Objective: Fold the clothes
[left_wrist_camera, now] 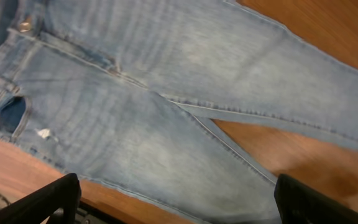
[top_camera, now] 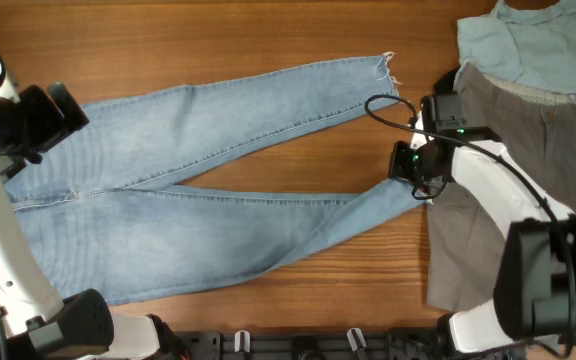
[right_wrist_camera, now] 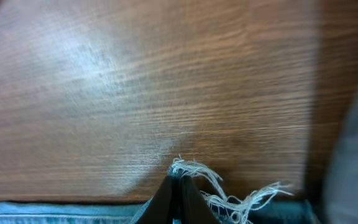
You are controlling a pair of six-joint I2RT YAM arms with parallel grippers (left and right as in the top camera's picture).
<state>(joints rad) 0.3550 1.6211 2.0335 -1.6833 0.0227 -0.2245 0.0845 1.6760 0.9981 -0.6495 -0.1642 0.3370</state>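
The light blue jeans (top_camera: 198, 160) lie spread flat on the wooden table, waistband at the left, both legs reaching right in a V. My right gripper (top_camera: 415, 175) is shut on the frayed hem of the near leg; in the right wrist view the closed fingertips (right_wrist_camera: 178, 186) pinch denim with white threads (right_wrist_camera: 229, 196) sticking out. My left gripper (top_camera: 30, 122) hovers open above the waist end; the left wrist view shows its two fingers (left_wrist_camera: 173, 202) wide apart over the jeans' seat (left_wrist_camera: 135, 106), with the button (left_wrist_camera: 25, 26) and a pocket (left_wrist_camera: 8, 115) visible.
Grey trousers (top_camera: 558, 130) lie at the right edge under my right arm. A pale teal shirt (top_camera: 528, 40) sits at the back right corner. Bare wood (top_camera: 298, 170) shows between the two legs.
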